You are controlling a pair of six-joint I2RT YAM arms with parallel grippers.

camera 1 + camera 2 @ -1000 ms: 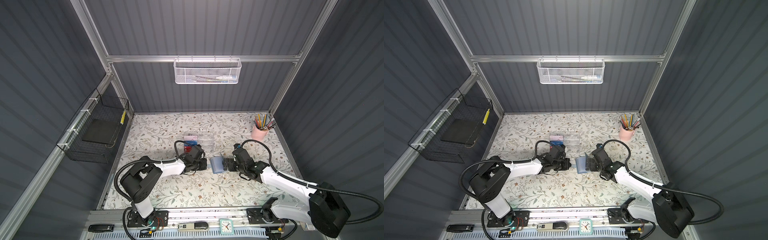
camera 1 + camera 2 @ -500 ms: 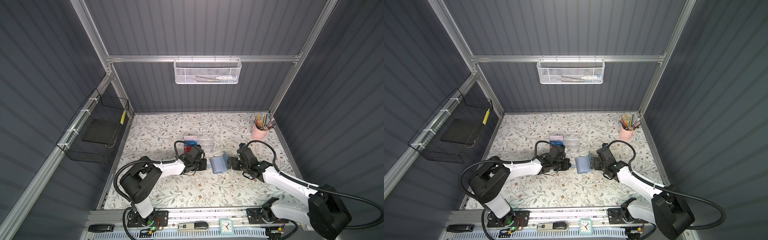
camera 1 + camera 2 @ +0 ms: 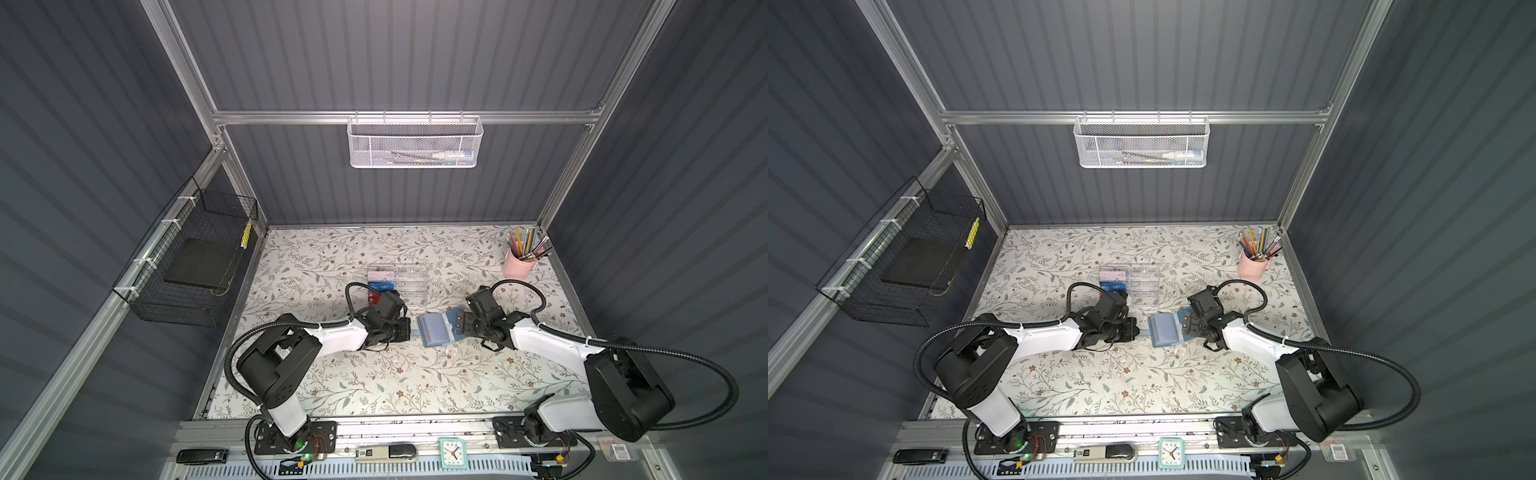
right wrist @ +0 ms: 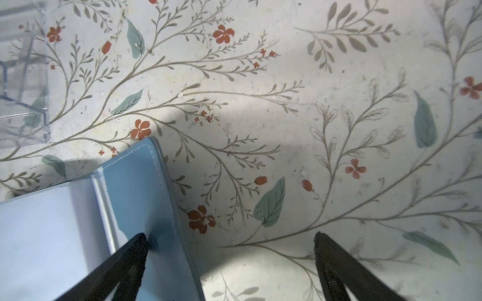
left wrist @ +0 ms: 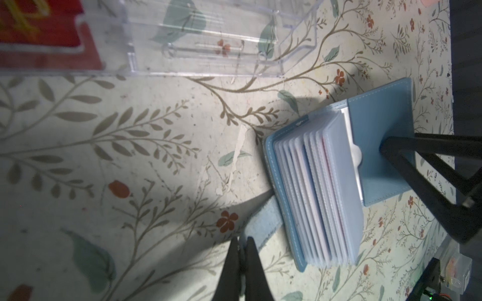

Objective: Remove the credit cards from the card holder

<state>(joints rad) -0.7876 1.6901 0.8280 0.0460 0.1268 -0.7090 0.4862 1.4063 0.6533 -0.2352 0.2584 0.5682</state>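
The slate-blue card holder (image 3: 434,330) (image 3: 1163,330) lies open at the middle of the table, its see-through sleeves (image 5: 326,195) fanned up. My left gripper (image 5: 242,241) (image 3: 408,331) is shut on the holder's strap (image 5: 260,221) at its left side. My right gripper (image 4: 229,234) (image 3: 457,328) stands wide open, one finger (image 5: 391,146) resting on the folded-out right cover (image 4: 138,187), the other over bare table. One bright blue credit card (image 3: 381,286) (image 3: 1115,286) lies in the clear box. The sleeves look pale; I cannot tell which hold cards.
The clear acrylic box (image 3: 401,282) stands just behind the left gripper, also holding a red card (image 3: 374,297) and a pink-white card (image 3: 380,274). A pink pencil cup (image 3: 517,266) stands back right. A black wire basket (image 3: 195,266) hangs on the left wall.
The holder's right cover has folded out to the right, and the right gripper has shifted slightly with one finger on it. The left gripper has kept its hold in place.
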